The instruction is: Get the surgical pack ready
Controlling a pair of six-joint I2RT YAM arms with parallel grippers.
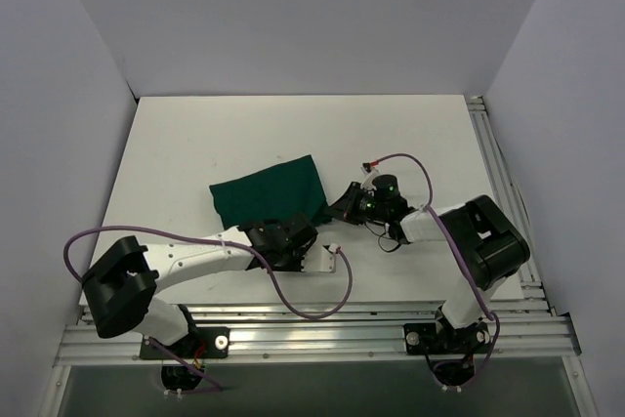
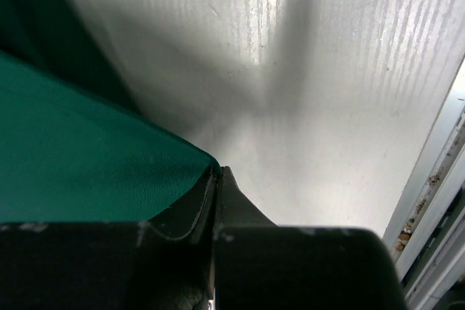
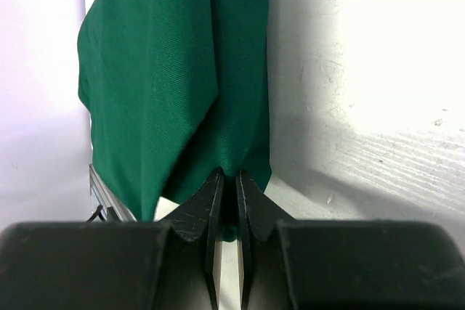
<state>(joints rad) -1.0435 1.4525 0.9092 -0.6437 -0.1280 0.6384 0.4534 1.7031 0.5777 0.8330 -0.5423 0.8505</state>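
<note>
1. The dark green drape [image 1: 269,192] lies bunched near the middle of the white table [image 1: 195,134].
2. The left gripper [image 2: 218,173] is clenched on the drape's near edge.
3. The right gripper [image 3: 229,178] pinches the drape's near right corner.

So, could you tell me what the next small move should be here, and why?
Probably draw both grippers apart: the left gripper and right gripper are each shut on an edge of the green drape, which lies folded and bunched on the table.
</note>
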